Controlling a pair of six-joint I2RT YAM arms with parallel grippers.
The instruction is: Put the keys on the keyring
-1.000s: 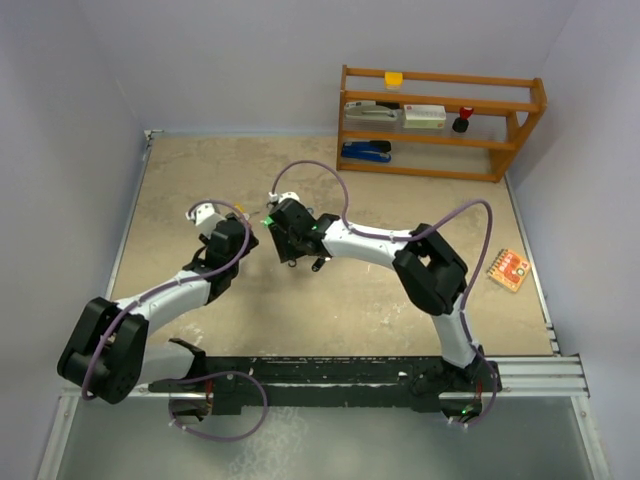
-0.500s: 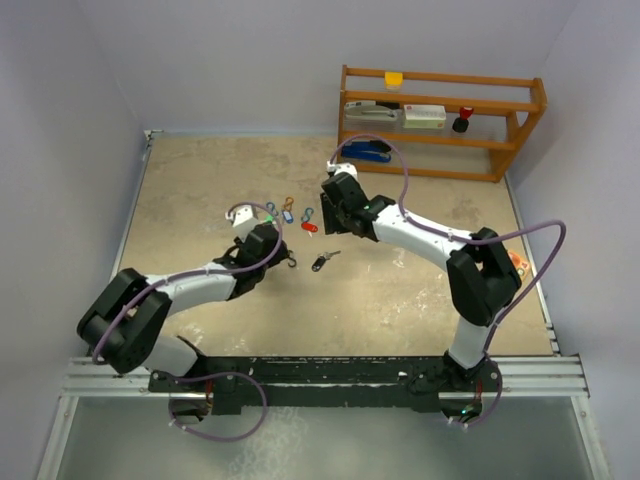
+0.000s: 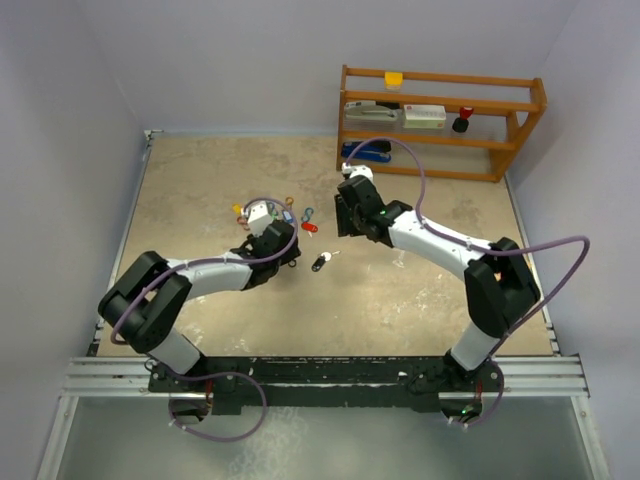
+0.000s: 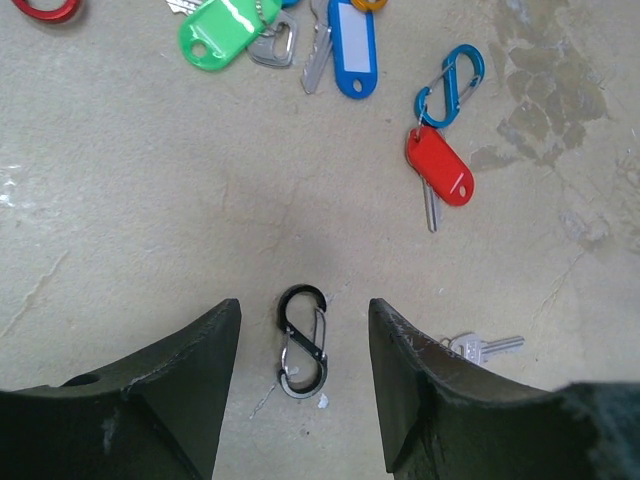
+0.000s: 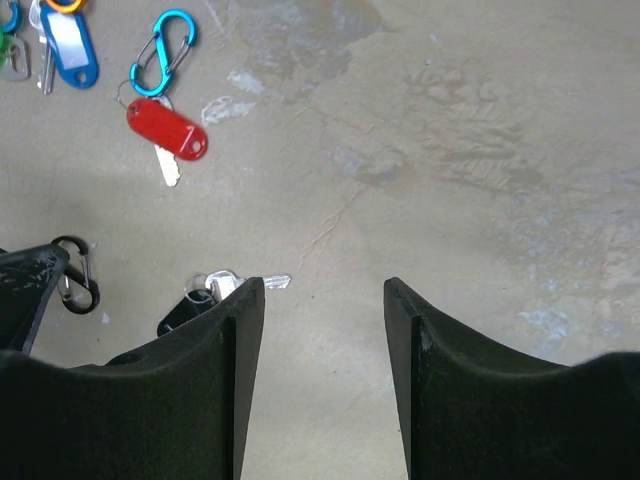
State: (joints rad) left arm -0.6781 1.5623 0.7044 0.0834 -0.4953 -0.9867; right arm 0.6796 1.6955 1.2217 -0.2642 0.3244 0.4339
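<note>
A black S-shaped clip (image 4: pixel 303 340) lies flat on the table, between the fingers of my open left gripper (image 4: pixel 305 310) and touching neither. Beyond it lie the keys: green tag (image 4: pixel 225 30), blue tag (image 4: pixel 352 45), and red tag (image 4: pixel 440 175) joined to a blue clip (image 4: pixel 450 85). The black fob (image 3: pixel 320 262) with its silver key (image 5: pixel 222 285) peeks out behind the left finger of my open right gripper (image 5: pixel 323 285), which hangs over bare table. I cannot tell which piece is the keyring.
A wooden shelf (image 3: pixel 440 120) with a stapler and small items stands at the back right. An orange card (image 3: pixel 509 269) lies near the table's right edge. A red ring-shaped piece (image 4: pixel 45 8) sits at the far left of the key cluster.
Both arms have swung right. My left gripper has come over to the black clip, my right gripper has moved back toward the shelf, and the key cluster is now uncovered.
</note>
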